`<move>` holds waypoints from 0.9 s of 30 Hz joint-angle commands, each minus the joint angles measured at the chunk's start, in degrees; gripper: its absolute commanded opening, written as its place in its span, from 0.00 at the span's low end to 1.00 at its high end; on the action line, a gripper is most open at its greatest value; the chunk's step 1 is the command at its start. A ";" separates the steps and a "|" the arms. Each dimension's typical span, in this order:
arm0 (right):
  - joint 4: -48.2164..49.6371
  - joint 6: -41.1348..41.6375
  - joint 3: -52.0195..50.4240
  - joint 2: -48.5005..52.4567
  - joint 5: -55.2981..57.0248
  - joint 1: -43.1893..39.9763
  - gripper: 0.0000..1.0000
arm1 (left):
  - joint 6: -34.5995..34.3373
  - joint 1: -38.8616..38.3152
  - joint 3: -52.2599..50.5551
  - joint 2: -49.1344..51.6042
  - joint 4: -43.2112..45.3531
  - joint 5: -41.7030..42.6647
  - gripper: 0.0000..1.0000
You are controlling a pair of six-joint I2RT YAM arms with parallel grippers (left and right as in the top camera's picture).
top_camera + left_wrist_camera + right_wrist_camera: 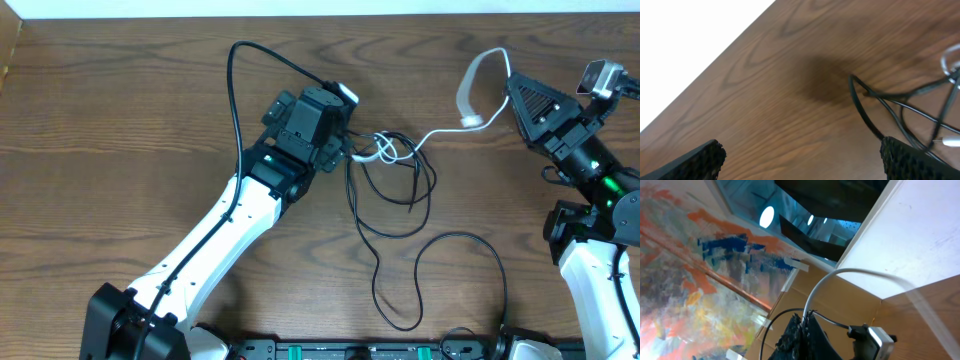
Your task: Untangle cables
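Observation:
The cables lie tangled mid-table: thin black loops (398,196) with a white cable (436,132) knotted through them. My left gripper (345,150) sits at the tangle's left edge. In the left wrist view it (801,148) is open over bare wood, with the black cables (890,107) crossing by its right finger (910,160) and the white cable (951,64) at the far right. My right gripper (512,84), raised at the far right, is shut on the white cable (840,275), which arcs up out of the closed fingers (801,332).
A long black cable tail (468,240) loops toward the table's front edge. The left arm's own black lead (234,95) arches over the table's back left. A small black and silver box (872,340) shows beside the right fingers. The table's far edge (400,14) is close.

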 commanded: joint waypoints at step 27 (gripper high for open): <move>0.35 1.42 0.37 -0.66 -3.13 -0.17 0.01 | 4.44 0.15 -0.11 5.92 -1.92 32.39 0.98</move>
